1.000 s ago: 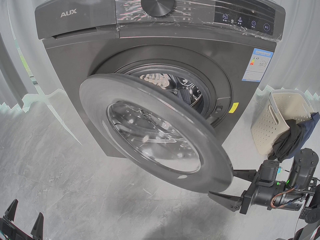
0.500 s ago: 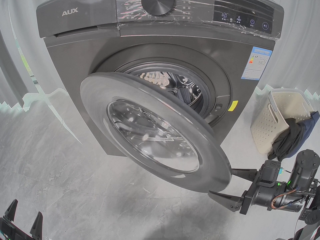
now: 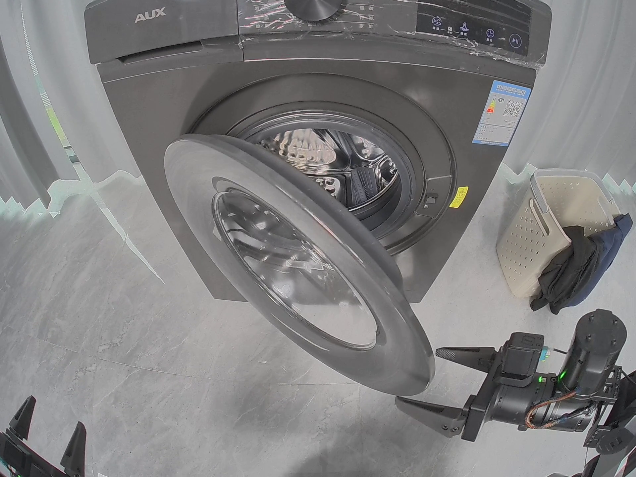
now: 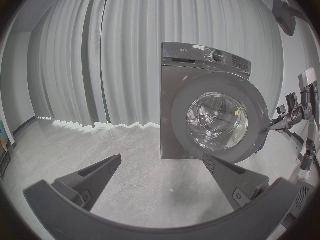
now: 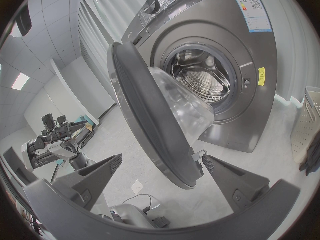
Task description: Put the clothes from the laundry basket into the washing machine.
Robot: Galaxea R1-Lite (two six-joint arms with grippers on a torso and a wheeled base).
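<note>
The grey washing machine (image 3: 318,87) stands with its round door (image 3: 291,260) swung wide, baring the drum (image 3: 331,160). My right gripper (image 3: 424,380) is open at the door's lower free edge, one finger on each side of the rim; in the right wrist view the right gripper (image 5: 161,159) straddles the door (image 5: 143,107). The cream laundry basket (image 3: 570,200) stands on the floor right of the machine, with dark clothes (image 3: 570,269) and a blue garment (image 3: 613,240) draped over its rim. My left gripper (image 3: 52,425) hangs open and empty, low at the near left.
Pale curtains (image 4: 100,57) hang behind the machine. Bare grey floor (image 3: 132,339) stretches left of and in front of the door. In the right wrist view, cables (image 5: 143,200) lie on the floor under the door.
The door has swung wider open, showing more of the drum, and my right gripper has moved left and down with its edge. The head view has also shifted slightly.
</note>
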